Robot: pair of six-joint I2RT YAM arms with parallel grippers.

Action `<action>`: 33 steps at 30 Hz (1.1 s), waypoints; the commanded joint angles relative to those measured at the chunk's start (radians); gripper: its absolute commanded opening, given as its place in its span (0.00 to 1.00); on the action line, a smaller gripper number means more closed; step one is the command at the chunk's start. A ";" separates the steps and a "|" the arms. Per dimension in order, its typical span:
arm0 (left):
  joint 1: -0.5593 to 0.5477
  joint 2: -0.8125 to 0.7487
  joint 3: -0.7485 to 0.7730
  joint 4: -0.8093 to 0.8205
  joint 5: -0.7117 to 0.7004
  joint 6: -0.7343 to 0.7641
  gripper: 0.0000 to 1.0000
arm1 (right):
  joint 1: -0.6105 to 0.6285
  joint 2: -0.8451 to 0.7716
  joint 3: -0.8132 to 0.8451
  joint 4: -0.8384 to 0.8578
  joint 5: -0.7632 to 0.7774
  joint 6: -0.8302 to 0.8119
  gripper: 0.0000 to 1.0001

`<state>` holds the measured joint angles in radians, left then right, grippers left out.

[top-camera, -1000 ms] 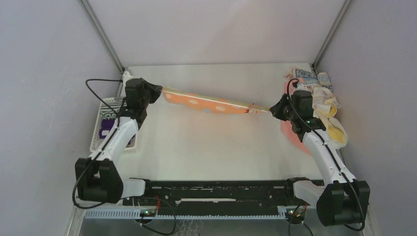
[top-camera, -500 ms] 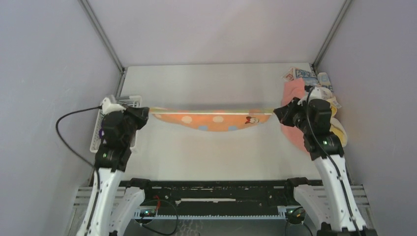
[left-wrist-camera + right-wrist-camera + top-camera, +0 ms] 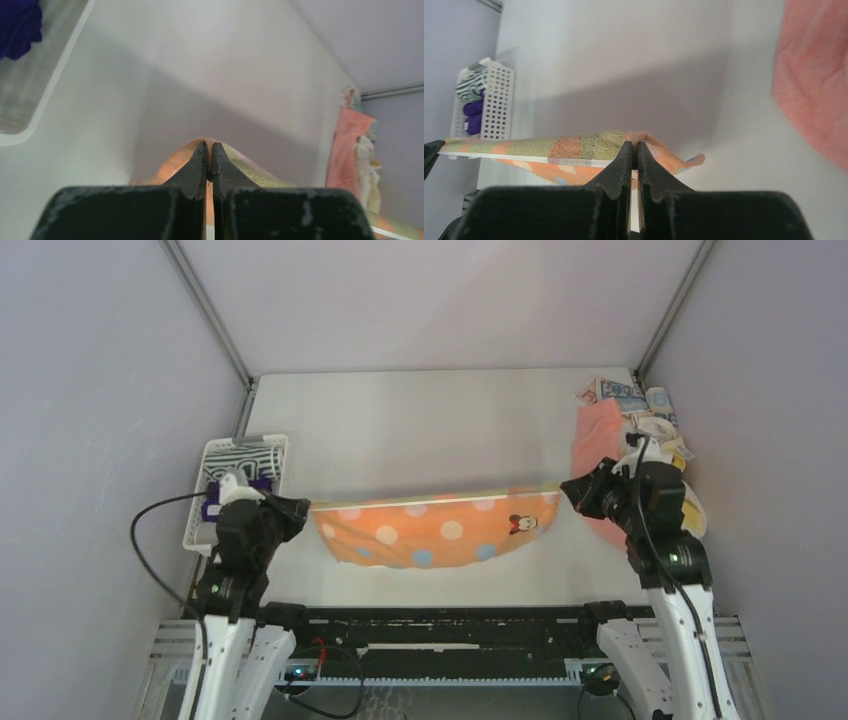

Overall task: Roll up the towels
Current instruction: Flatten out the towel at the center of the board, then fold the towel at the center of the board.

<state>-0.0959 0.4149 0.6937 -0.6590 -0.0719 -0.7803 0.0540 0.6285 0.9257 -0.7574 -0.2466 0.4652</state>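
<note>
Left claw and right claw were each clamped on a top corner of the orange dotted towel, stretched out above the near table — not rolled yet — while the striped towel and purple towel looked done in the basket at left, and the pile at far right waited.

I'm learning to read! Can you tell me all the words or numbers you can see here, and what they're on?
No words or numbers can be read in any view.
Orange dotted towel: only a small cartoon face, no letters.
Blue printed towel in the far right corner: print too small and blurred to read.
Basket: no label shows.
</note>
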 commanded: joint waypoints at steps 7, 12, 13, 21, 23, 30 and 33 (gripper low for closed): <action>0.013 0.609 -0.017 0.470 -0.086 -0.023 0.00 | -0.017 0.478 -0.080 0.479 0.138 0.053 0.00; 0.013 0.959 0.174 0.585 -0.028 -0.007 0.00 | -0.043 0.759 -0.015 0.663 0.100 0.029 0.00; 0.013 1.015 0.210 0.589 -0.021 0.001 0.00 | -0.051 0.809 0.017 0.676 0.074 0.023 0.00; 0.019 1.219 0.359 0.593 -0.008 0.028 0.00 | -0.101 1.056 0.154 0.682 -0.028 0.020 0.00; 0.021 1.222 0.365 0.586 0.006 0.033 0.00 | -0.106 1.060 0.163 0.661 -0.046 0.021 0.00; 0.021 1.120 0.233 0.574 -0.006 0.012 0.00 | -0.106 0.953 0.108 0.543 -0.024 0.017 0.00; 0.021 1.066 0.167 0.564 -0.003 0.009 0.00 | -0.106 0.889 0.049 0.504 0.002 0.019 0.00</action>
<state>-0.0898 1.5787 0.9356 -0.0914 -0.0494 -0.7769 -0.0399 1.6314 1.0218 -0.2058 -0.2897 0.5049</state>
